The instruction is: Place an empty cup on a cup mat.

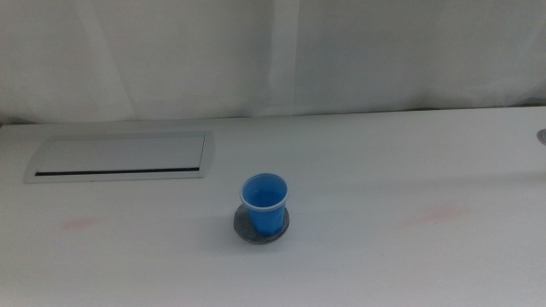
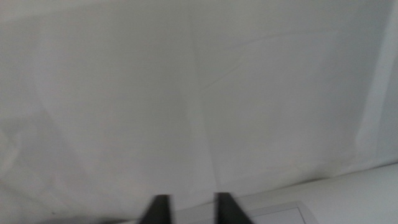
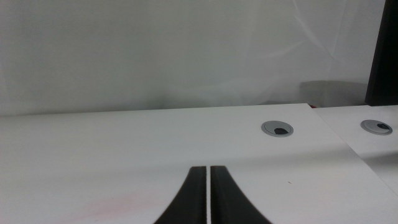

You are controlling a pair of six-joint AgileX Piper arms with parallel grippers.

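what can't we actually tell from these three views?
- Cup mat: mostly covered by the cup in the middle view; only its edge shows.
- Both arms: out of the middle view.
- Left gripper: only the tips of its fingers show, cut by the frame edge; blurred.
- Cup and mat: in neither wrist view, both aimed at the backdrop.

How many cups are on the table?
1. The blue cup stands upright on the round grey mat near the table's middle. Nothing seems to hide another.
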